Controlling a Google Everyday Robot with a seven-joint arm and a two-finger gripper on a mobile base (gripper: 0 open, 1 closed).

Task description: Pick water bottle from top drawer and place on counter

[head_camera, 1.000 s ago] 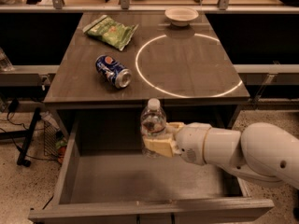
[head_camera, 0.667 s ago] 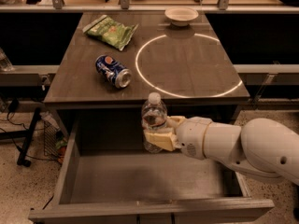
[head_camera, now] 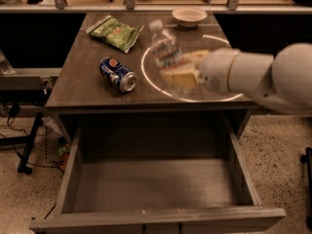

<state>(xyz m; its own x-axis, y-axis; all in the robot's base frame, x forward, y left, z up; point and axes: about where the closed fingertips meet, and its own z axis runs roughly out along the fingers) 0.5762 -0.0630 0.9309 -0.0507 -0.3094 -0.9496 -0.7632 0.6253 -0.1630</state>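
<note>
A green bag [head_camera: 116, 31] lay at the back left of the counter [head_camera: 73, 82], and a can [head_camera: 118, 74] lay on its side nearer the front. Neither blocked the way, but the can could have rolled if the bottle came down against it. The bottle [head_camera: 165, 50] hung above the counter, over the left edge of the white circle [head_camera: 219, 97]. It was tilted, cap leaning back and left, and well clear of the open drawer [head_camera: 156, 218] below. The gripper [head_camera: 181, 67] was clamped on the bottle's lower half, just right of it above the circle.

The tilt looked like the main risk: lowered that way, the bottle would probably meet the wood on the edge of its base and topple once released. The hold also sat low on a slick ribbed body, so a fast swing might have let it slip. A bowl [head_camera: 189, 16] at the back edge was near enough for an overshoot to knock it. The arm [head_camera: 253, 74] reached in from the right.
</note>
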